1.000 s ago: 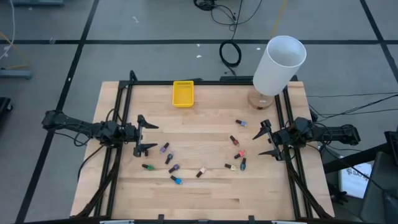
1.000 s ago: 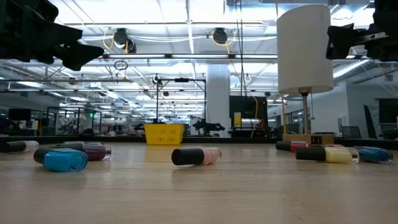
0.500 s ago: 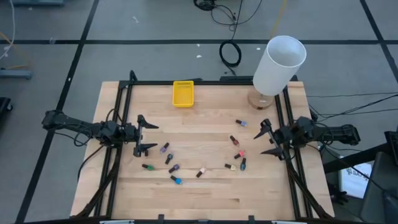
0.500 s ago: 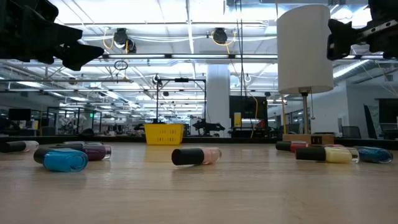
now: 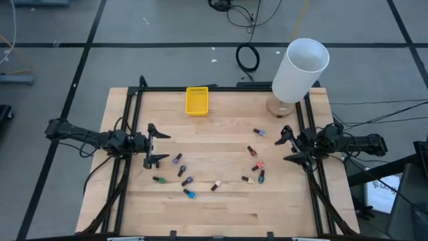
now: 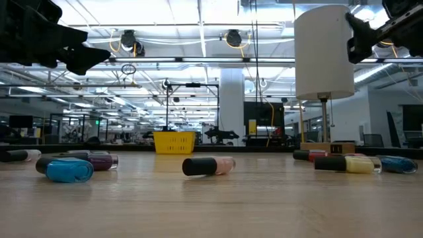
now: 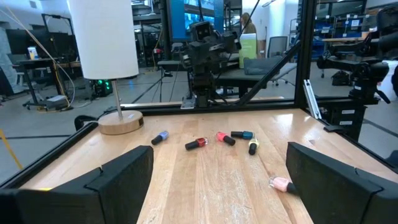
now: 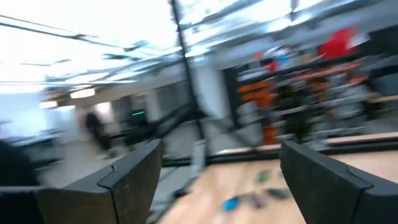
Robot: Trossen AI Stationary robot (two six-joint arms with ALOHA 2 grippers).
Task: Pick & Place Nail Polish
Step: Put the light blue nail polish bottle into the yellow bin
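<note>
High view: the nail polish bottles [image 5: 215, 175] are lying scattered across the middle of the table [image 5: 221, 207], none in the yellow bin [image 5: 196, 100], which is sitting near the far edge. The left gripper [image 5: 155, 141] is hovering at the table's left side, fingers spread wide and empty, just beside the purple bottle [image 5: 176, 159]. The right gripper [image 5: 288, 147] is hanging at the right side, likewise wide open and holding nothing, near the blue bottle [image 5: 259, 132]. The lamp [image 5: 299, 70] is standing at the far right corner, clear of the work area.

Low view: bottles are resting on their sides; a blue one [image 6: 65, 168] and a pink one [image 6: 208, 165] are lying nearest the camera. Both arms are sitting well above the tabletop, so no bottle is being touched.

Left wrist view: the left gripper's fingers [image 7: 122, 179] are framing the far cluster of bottles; a pink bottle [image 7: 280, 183] is lying just beside one finger.

Right wrist view: heavily blurred, suggesting the arm is moving; its fingers [image 8: 134, 174] are showing wide apart with nothing between them.

Judgement: picking is not yet begun. Jaws are probably standing open in readiness for a first descent.
</note>
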